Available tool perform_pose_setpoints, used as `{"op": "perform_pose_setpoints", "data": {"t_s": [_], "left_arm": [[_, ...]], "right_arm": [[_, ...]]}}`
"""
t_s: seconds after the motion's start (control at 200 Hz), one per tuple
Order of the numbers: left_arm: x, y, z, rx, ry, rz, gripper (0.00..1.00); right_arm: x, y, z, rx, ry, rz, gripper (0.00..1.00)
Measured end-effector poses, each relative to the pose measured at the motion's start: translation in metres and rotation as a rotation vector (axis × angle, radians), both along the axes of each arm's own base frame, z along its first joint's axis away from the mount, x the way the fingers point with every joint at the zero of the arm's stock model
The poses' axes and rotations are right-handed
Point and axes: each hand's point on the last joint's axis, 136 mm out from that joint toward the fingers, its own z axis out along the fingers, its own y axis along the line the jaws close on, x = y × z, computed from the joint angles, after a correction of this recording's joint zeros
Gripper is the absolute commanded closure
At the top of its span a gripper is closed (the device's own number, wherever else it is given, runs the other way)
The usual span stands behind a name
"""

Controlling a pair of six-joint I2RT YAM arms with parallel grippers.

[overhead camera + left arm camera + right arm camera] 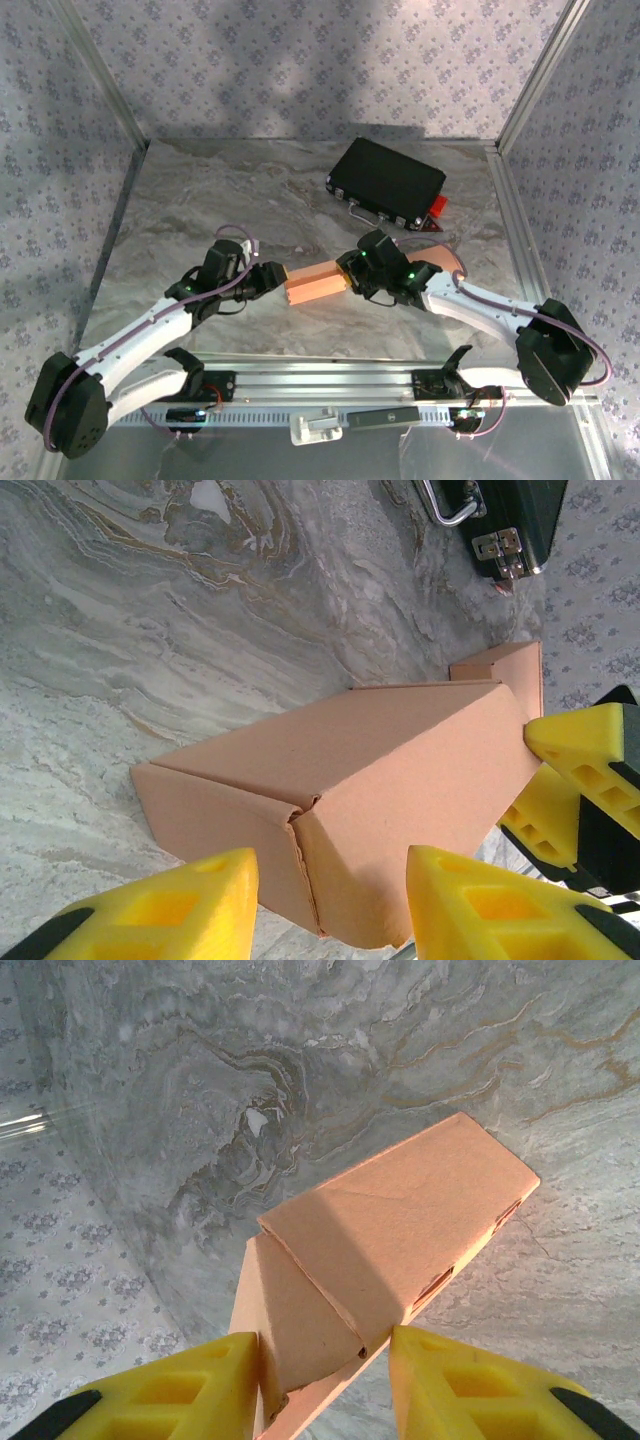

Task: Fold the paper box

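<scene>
The paper box (316,283) is tan cardboard and is held up off the marble table between my two grippers. In the left wrist view its near end (380,770), with a split corner seam, sits between the yellow fingers of my left gripper (335,905). One finger overlaps the side wall and a thin gap shows at the other. My right gripper (325,1390) straddles the opposite end, its fingers pressed against a folded-in end flap (300,1320) and the box's edge. From above, the left gripper (272,278) and right gripper (352,272) meet the box's ends.
A black case (387,182) with metal latches and a red tag (436,207) lies behind the box at the back right. Patterned walls on aluminium posts (535,75) close in the table. A metal rail (330,380) runs along the near edge.
</scene>
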Motion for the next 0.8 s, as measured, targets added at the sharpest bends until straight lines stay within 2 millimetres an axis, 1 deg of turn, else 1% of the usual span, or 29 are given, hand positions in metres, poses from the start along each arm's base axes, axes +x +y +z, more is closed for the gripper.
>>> {"op": "perform_pose_setpoints", "data": {"t_s": [0.42,0.65,0.8], "left_arm": [[-0.0046,-0.0033,-0.0003,0.001,-0.001,-0.019,0.59],[-0.0085,-0.0066,-0.0065,0.019,0.011,-0.042,0.60],[-0.0092,-0.0069,-0.0075,0.025,0.009,-0.048,0.60]], "right_arm": [[-0.0001,-0.0001,-0.0006,-0.002,0.002,0.000,0.64],[-0.0005,-0.0003,-0.0011,-0.003,0.003,0.001,0.66],[-0.0010,-0.0003,-0.0017,-0.004,0.006,0.002,0.68]]}}
